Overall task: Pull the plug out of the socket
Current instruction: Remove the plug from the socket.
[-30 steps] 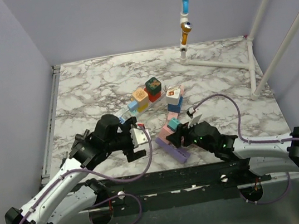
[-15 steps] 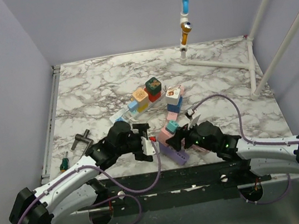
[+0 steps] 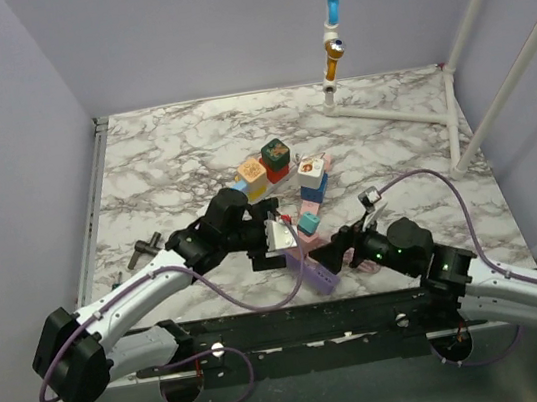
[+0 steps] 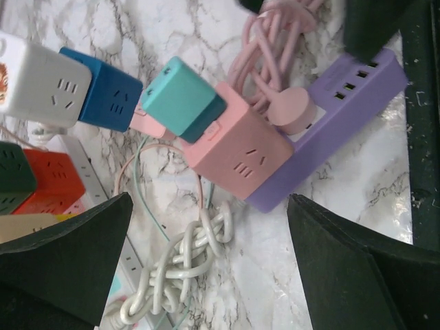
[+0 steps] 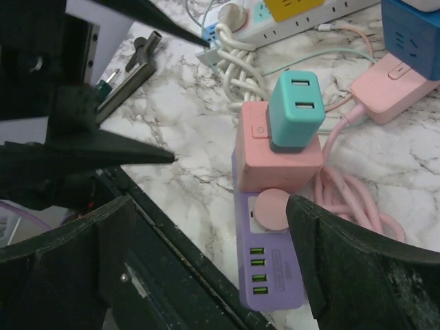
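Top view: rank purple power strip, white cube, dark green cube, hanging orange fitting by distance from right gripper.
1. purple power strip, beside the right gripper, front edge.
2. white cube, mid-table.
3. dark green cube, further back, left.
4. orange fitting, hanging at the back.

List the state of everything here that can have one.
left gripper, open, holding nothing
right gripper, open, holding nothing
teal adapter, plugged into the pink cube socket
pink cube socket, seated on the purple power strip
round pink plug, seated in the purple power strip
pink cable, coiled
white cable, braided into a bundle
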